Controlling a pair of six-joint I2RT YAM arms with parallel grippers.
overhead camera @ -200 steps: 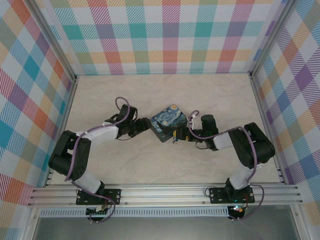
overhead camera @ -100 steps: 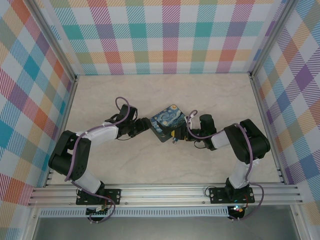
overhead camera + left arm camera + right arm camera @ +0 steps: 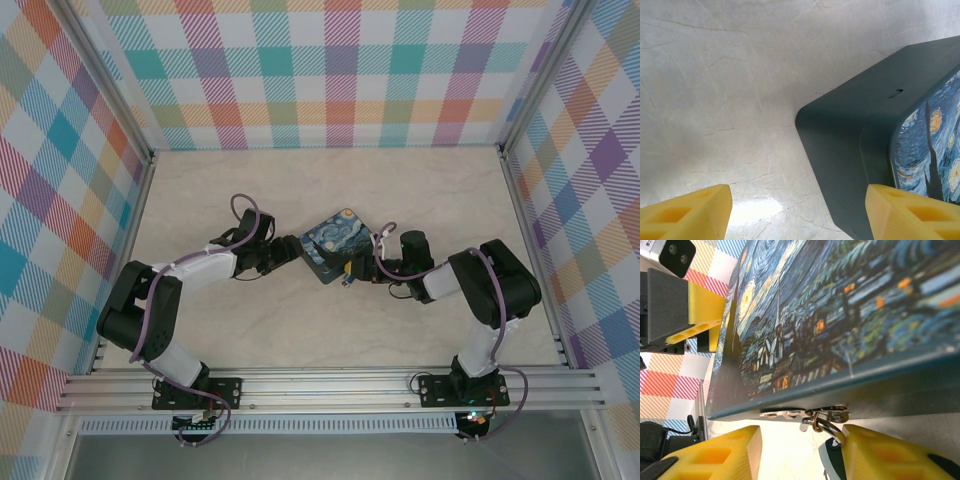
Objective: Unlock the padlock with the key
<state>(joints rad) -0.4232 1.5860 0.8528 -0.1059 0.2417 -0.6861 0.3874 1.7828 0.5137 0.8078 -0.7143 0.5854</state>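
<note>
The right gripper (image 3: 800,452) has edged in against the painted box (image 3: 840,315) and its jaws, still apart, are narrowing round the padlock (image 3: 831,460) hanging from the hasp (image 3: 805,414), probably to steady it for a key I cannot make out, while the left gripper (image 3: 800,215) stays spread at the far corner.

The right gripper (image 3: 801,445) has moved in on the padlock (image 3: 832,461), jaws narrowing.

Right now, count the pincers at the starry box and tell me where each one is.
2. The left pincer is at the starry box's left corner; the right pincer is at its near-right edge, by the padlock. None seems hidden.
</note>
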